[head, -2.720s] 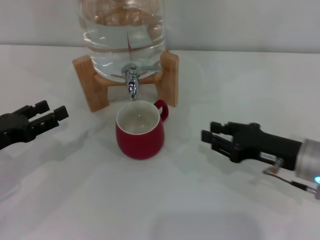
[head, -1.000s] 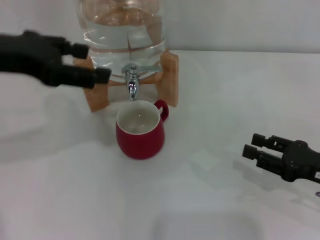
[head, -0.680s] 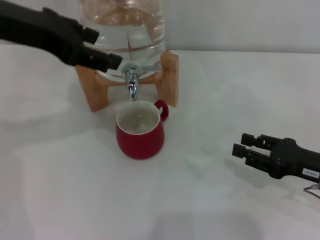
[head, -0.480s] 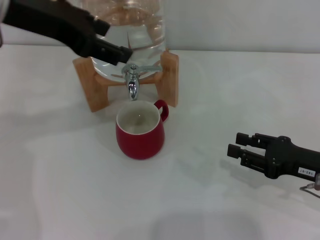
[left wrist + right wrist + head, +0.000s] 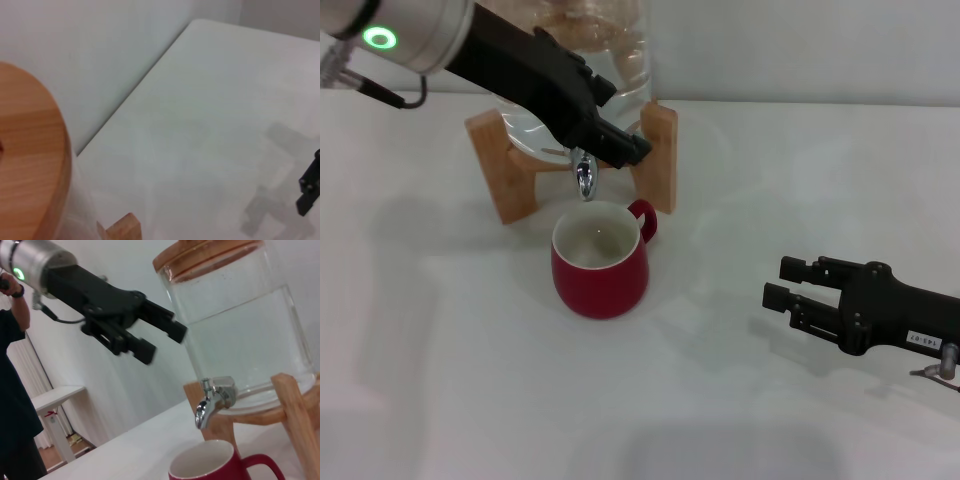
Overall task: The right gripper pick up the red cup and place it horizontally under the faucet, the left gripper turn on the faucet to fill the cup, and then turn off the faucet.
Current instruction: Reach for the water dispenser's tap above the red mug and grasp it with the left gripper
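The left claw [image 5: 620, 140], fingers apart, hangs in front of the glass jar [image 5: 570, 60], its tips just above the faucet [image 5: 584, 175]. Directly below it, under the spout, the red cup [image 5: 601, 260] stands upright on the tabletop [image 5: 470, 380]. The right claw [image 5: 792, 285], fingers apart, rests well away from the cup.

The red cup [image 5: 600, 262] stands upright on the tabletop [image 5: 470, 380], directly below the faucet [image 5: 584, 178], white inside showing, its loop handle turned toward the wooden stand's right leg. The chrome faucet's spout points down at the cup's mouth; its upper part is hidden in the head view.
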`<state>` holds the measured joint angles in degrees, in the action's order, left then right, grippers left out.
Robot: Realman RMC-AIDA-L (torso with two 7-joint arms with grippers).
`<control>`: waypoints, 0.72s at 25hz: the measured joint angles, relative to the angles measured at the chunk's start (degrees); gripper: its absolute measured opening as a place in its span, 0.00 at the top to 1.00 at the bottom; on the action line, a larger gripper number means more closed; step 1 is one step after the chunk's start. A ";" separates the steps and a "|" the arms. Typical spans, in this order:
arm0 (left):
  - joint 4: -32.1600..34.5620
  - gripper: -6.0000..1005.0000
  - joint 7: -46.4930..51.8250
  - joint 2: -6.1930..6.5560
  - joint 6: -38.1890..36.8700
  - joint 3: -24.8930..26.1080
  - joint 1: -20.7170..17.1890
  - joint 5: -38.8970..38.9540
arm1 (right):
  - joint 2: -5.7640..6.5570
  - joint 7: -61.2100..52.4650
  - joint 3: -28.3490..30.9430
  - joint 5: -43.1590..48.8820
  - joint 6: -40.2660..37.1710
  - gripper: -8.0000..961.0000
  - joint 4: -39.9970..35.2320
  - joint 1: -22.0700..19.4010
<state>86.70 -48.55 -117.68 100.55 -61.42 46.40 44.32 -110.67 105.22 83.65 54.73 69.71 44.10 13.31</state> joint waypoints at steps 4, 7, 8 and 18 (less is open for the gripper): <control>-2.95 0.19 -2.24 -0.96 -2.64 -0.35 0.53 -1.75 | -0.03 0.27 0.14 0.04 0.43 0.50 0.38 -0.20; -4.01 0.19 -3.02 -1.20 -4.49 -2.08 0.38 -2.12 | -0.06 0.26 0.15 0.04 0.50 0.50 0.47 -0.26; -4.31 0.19 -3.16 -1.23 -5.41 -3.35 0.21 -2.14 | -0.08 0.26 0.17 0.04 0.52 0.50 0.49 -0.28; -4.44 0.19 -5.64 -1.29 -10.37 -10.25 0.65 -6.75 | -0.10 0.26 0.66 -0.01 0.54 0.50 0.49 -0.42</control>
<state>82.25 -54.19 -118.96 90.18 -71.67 47.05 37.57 -110.77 105.48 84.31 54.72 70.25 44.59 12.90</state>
